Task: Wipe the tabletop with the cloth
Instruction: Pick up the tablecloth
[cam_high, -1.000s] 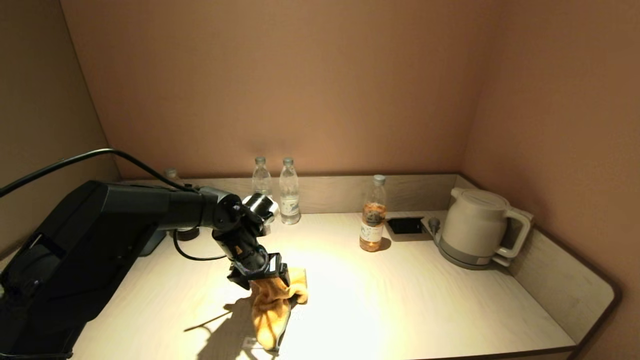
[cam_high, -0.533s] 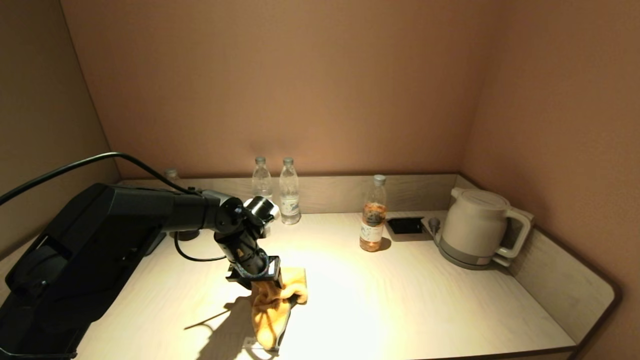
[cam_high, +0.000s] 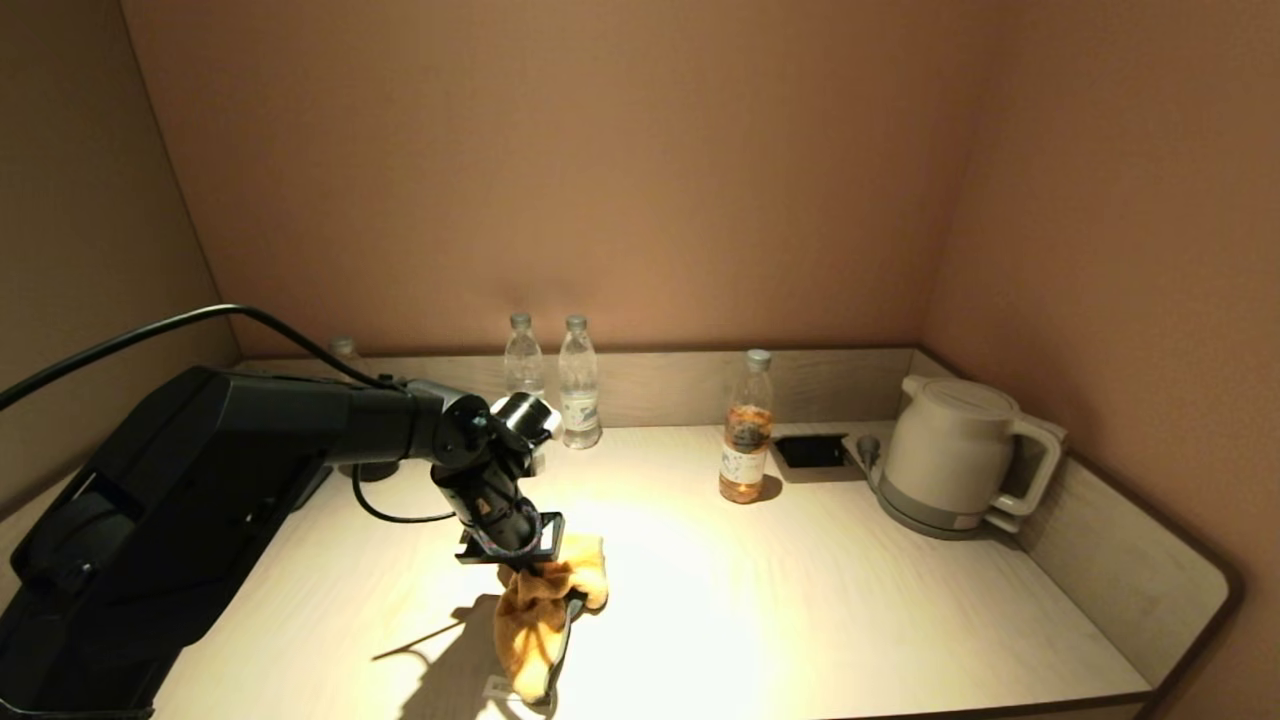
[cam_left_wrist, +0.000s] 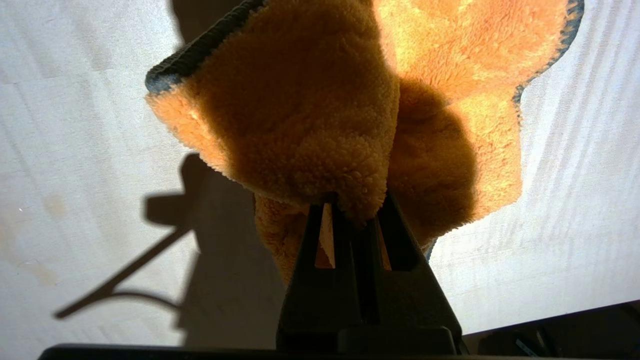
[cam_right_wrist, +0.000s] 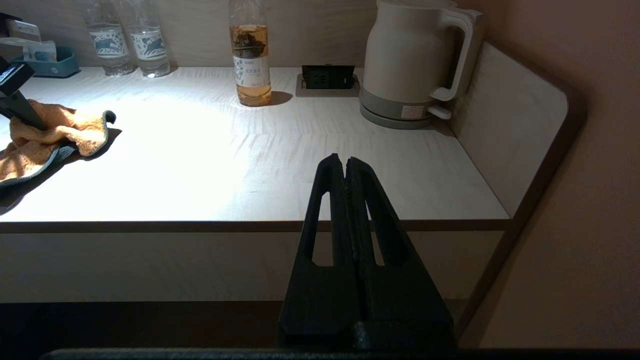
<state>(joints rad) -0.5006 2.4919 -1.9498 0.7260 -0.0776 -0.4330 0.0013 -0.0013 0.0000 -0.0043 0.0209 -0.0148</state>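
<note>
- Far left, the black left arm (cam_high: 250, 440) reaches out over the pale wood-grain tabletop (cam_high: 800, 600), its cable looping behind it.
- The left gripper (cam_high: 530, 570) points down at the table's front-left area, its fingers pinched tight on a fold of the fluffy orange microfibre cloth (cam_high: 540, 620).
- From the left wrist view, the left gripper (cam_left_wrist: 356, 207) bites the cloth (cam_left_wrist: 310, 110) near its bunched upper edge; the dark fingers (cam_left_wrist: 320, 235) sit nearly together with pile squeezed between them.
- The cloth hangs from that pinch and trails onto the tabletop; its long axis runs from the gripper toward the front edge, the loose end pointing at the robot.
- A dark grey hem (cam_left_wrist: 200, 50) trims the cloth's border, and a shadow lies on the table beside it.
- Moving right along the back wall: two clear plastic water bottles (cam_high: 560, 385) stand upright side by side.
- Next, a clear bottle of amber drink (cam_high: 746, 430) stands alone, well apart from the cloth.
- Just beyond it, a black recessed socket panel (cam_high: 810, 450) sits in the tabletop.
- In the right corner, the cream electric kettle (cam_high: 955, 455) rests on its base, handle facing right.
- The right gripper (cam_right_wrist: 346, 167) hovers off the table's front edge, fingers pressed together, holding nothing.
</note>
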